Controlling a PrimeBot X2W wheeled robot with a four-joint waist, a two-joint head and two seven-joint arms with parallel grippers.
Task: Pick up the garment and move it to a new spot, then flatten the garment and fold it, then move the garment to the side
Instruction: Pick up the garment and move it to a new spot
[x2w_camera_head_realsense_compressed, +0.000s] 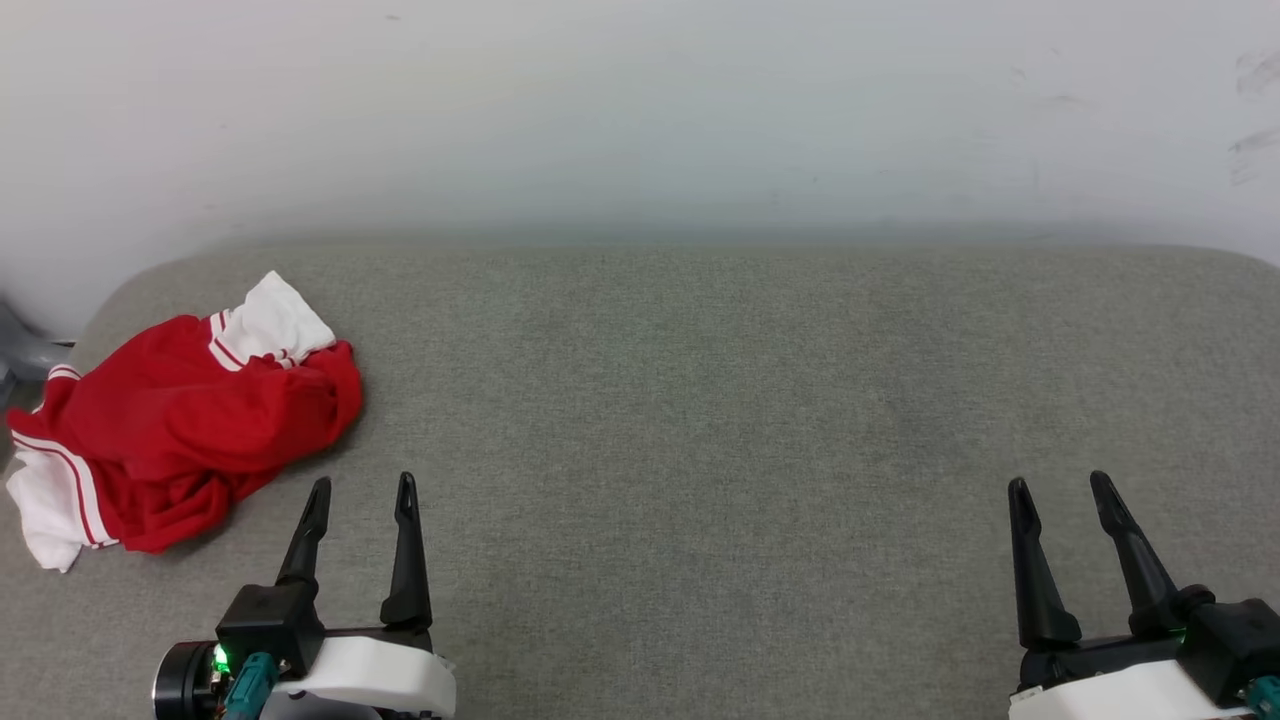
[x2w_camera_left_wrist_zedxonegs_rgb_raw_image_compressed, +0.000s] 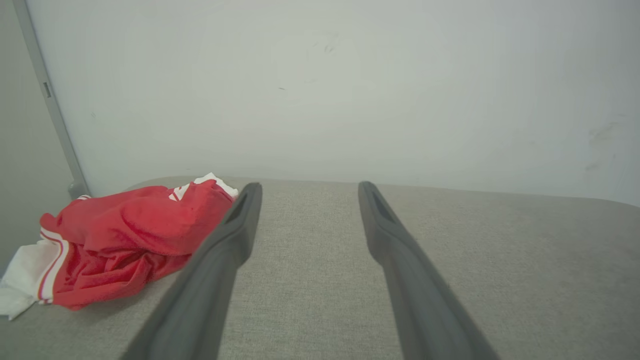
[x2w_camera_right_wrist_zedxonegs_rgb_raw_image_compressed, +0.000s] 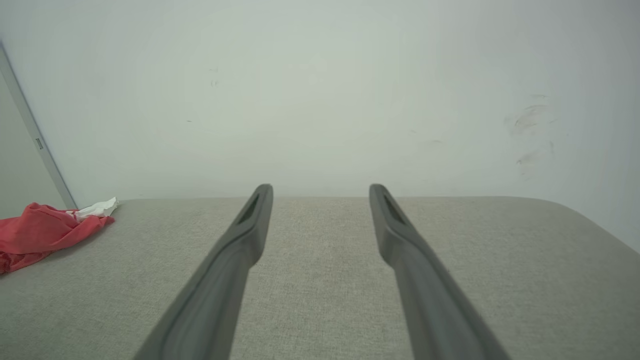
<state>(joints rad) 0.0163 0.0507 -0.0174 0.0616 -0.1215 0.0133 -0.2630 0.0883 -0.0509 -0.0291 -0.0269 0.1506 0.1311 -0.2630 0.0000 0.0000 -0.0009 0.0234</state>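
Observation:
The garment (x2w_camera_head_realsense_compressed: 175, 425) lies crumpled in a heap at the far left of the grey padded surface: red cloth with white sleeves and red-white striped trim. Its print is hidden in the folds. My left gripper (x2w_camera_head_realsense_compressed: 362, 493) stands open just right of and nearer than the heap, touching nothing. In the left wrist view the garment (x2w_camera_left_wrist_zedxonegs_rgb_raw_image_compressed: 120, 240) sits left of the open gripper (x2w_camera_left_wrist_zedxonegs_rgb_raw_image_compressed: 306, 189). My right gripper (x2w_camera_head_realsense_compressed: 1060, 490) is open at the lower right, far from the cloth. The right wrist view has the garment (x2w_camera_right_wrist_zedxonegs_rgb_raw_image_compressed: 42, 232) at its left edge, with the gripper (x2w_camera_right_wrist_zedxonegs_rgb_raw_image_compressed: 321, 190) empty.
The grey fabric surface (x2w_camera_head_realsense_compressed: 700, 420) has rounded corners and runs back to a pale wall (x2w_camera_head_realsense_compressed: 640, 110). The garment's white sleeve reaches the surface's left edge. A grey vertical strip (x2w_camera_left_wrist_zedxonegs_rgb_raw_image_compressed: 47, 95) stands by the wall at the left.

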